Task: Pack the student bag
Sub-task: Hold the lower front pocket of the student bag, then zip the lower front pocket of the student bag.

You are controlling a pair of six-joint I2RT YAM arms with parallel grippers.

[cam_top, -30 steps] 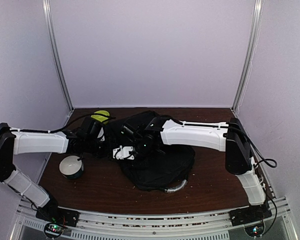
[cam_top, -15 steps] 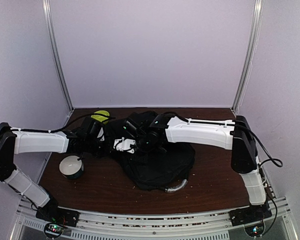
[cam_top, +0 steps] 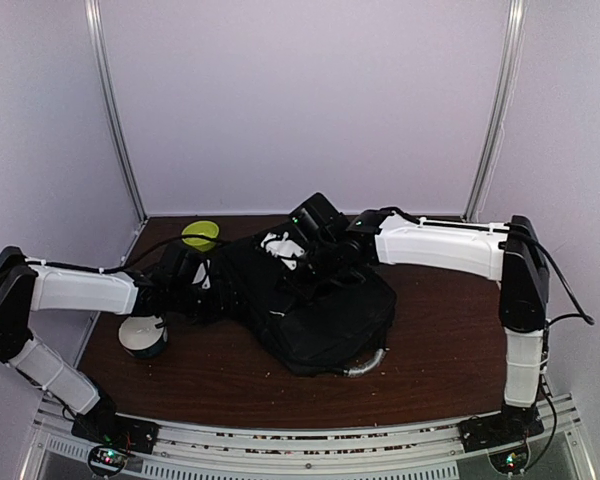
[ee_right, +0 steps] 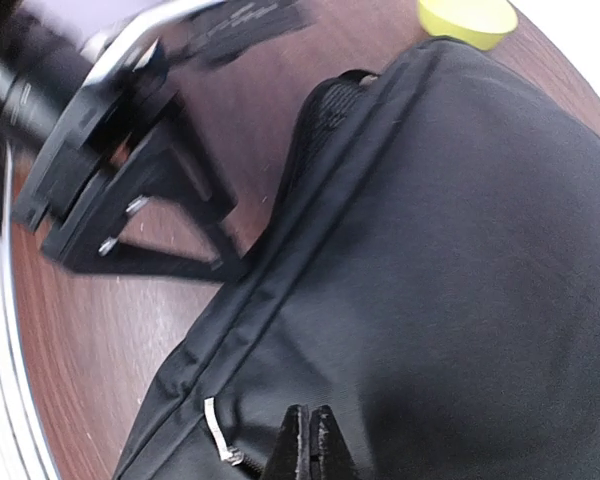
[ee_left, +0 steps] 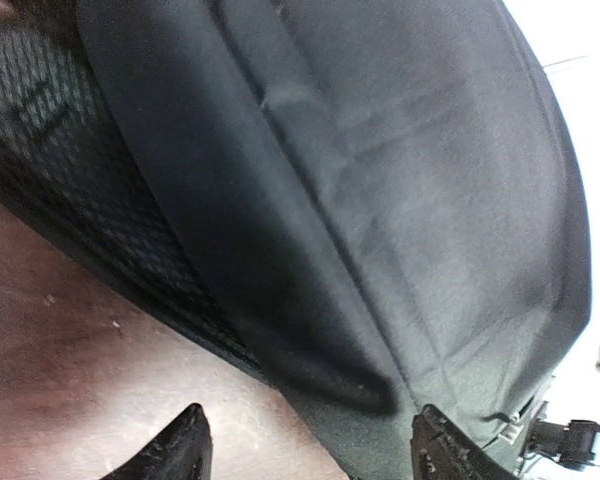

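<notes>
The student bag (cam_top: 325, 310) is a big black backpack lying in the middle of the table, its grey handle (cam_top: 365, 365) at the near side. My right gripper (cam_top: 292, 248) is shut at the left middle of the bag's top, pinching the black fabric (ee_right: 450, 250) beside a silver zipper pull (ee_right: 218, 435); the bag bulges up under it. My left gripper (cam_top: 208, 292) is open at the bag's left edge. In the left wrist view its fingertips (ee_left: 188, 445) straddle the bag's rim (ee_left: 360, 250), over the bare table.
A yellow-green bowl (cam_top: 200, 234) sits at the back left, also in the right wrist view (ee_right: 467, 18). A white-and-black bowl (cam_top: 143, 335) stands by the left arm. The brown table (cam_top: 430, 340) has walls close on three sides.
My right gripper has moved back and up, and the bag's far part has risen and shifted with it. My left gripper has slid slightly toward the bag's left edge.
</notes>
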